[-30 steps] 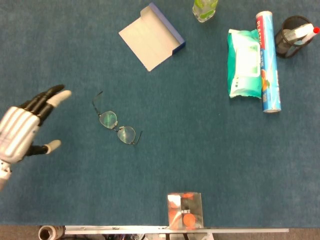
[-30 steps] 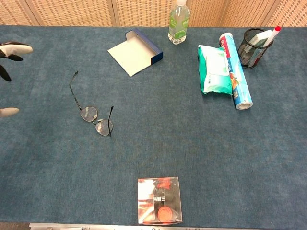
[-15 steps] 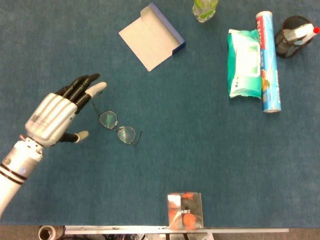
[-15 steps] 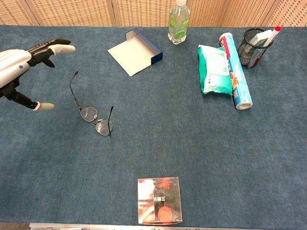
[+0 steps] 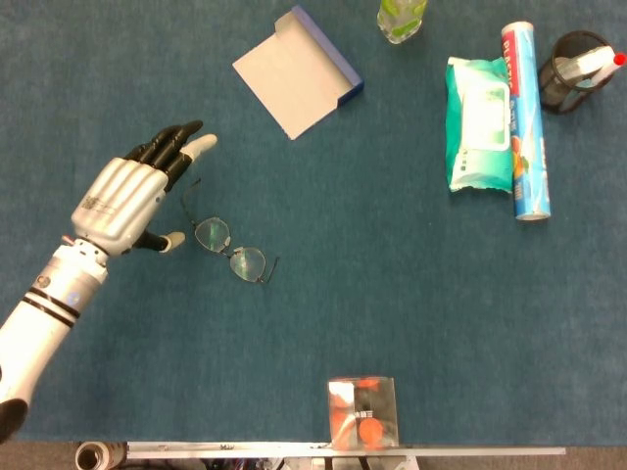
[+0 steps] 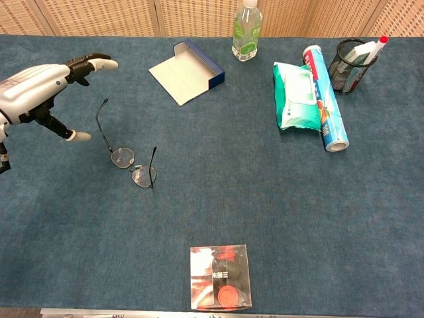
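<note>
Blue cloth covers the table (image 5: pixel 392 294) that I am working over. My left hand (image 5: pixel 127 201) is silver with dark fingers and pale tips. I have it up above the cloth, holding nothing, with its fingers (image 5: pixel 176 147) stretched out and apart and the thumb sticking out to the side. In the chest view the left hand (image 6: pixel 40 86) shows the same spread shape. I cannot see my right hand in either view.

The glasses (image 5: pixel 228 247) lie on the cloth just beside my left hand, at about 4 o'clock from it. They have thin dark wire and two round lenses. Their arms are folded out, and one arm reaches up under my fingertips. My thumb tip is very near the closer lens, but I cannot tell if it touches. In the chest view the glasses (image 6: pixel 129 162) sit a little below my hand.

At 1 o'clock from my hand is an open box (image 5: pixel 297 73), white inside with a blue edge. A clear bottle (image 5: pixel 402 20) with a green label stands at 12 o'clock on the table. At 2 o'clock lies a green and white pack of wipes (image 5: pixel 477 122), and a long tube (image 5: pixel 524 122) touches its right side. A black mesh cup (image 5: pixel 571 73) with a red-capped white pen in it stands just past the tube. At 6 o'clock, by the near edge, sits a small clear box (image 5: pixel 362 411) with red things inside.
</note>
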{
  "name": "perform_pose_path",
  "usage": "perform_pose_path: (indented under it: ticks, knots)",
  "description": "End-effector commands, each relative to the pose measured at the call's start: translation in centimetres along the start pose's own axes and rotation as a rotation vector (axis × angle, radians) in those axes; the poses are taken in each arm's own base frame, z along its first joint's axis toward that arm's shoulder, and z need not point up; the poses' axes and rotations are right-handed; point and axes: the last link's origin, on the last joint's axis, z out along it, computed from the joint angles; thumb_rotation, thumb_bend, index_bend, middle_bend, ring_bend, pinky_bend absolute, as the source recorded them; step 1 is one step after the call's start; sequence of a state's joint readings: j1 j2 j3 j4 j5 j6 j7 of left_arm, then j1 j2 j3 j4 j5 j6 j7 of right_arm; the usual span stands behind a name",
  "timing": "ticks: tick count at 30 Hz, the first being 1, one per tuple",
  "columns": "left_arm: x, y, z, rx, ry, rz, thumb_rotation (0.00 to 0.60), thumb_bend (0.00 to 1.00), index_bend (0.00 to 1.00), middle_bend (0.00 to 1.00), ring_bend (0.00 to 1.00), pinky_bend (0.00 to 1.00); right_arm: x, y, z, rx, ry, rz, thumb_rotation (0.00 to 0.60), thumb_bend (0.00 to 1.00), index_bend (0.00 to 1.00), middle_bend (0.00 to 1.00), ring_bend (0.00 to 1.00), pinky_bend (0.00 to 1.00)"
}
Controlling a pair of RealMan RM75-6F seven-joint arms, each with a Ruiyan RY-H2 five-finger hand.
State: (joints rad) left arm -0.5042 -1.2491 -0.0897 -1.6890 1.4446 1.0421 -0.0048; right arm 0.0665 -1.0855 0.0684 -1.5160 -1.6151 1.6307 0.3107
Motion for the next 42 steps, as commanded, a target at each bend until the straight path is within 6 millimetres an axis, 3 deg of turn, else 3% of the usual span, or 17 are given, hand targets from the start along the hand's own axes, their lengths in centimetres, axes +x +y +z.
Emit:
perform_pose_path:
  ticks: [1,21,42]
  knots:
    - [-0.3,0.1,0.7,0.016,-0.013,-0.002,0.6,0.1,0.03,0.0,0.02,0.18,0.0,0.0,0.0,0.0,-0.001,0.0,0.6,0.26,0.63,0.5,0.38,0.39]
    - [-0.9,0.8,3.8,0.068,-0.02,-0.075,0.6,0.1,0.02,0.0,0.02,0.16,-0.1,-0.1,0.0,0.006,-0.001,-0.003,0.6,0.26,0.63,0.5,0.38,0.39]
    - [-1.7,-0.7,5.5,0.151,0.016,-0.095,0.6,0.1,0.03,0.0,0.02,0.16,-0.1,0.0,0.3,0.0,0.0,-0.001,0.6,0.26,0.63,0.5,0.38,0.39]
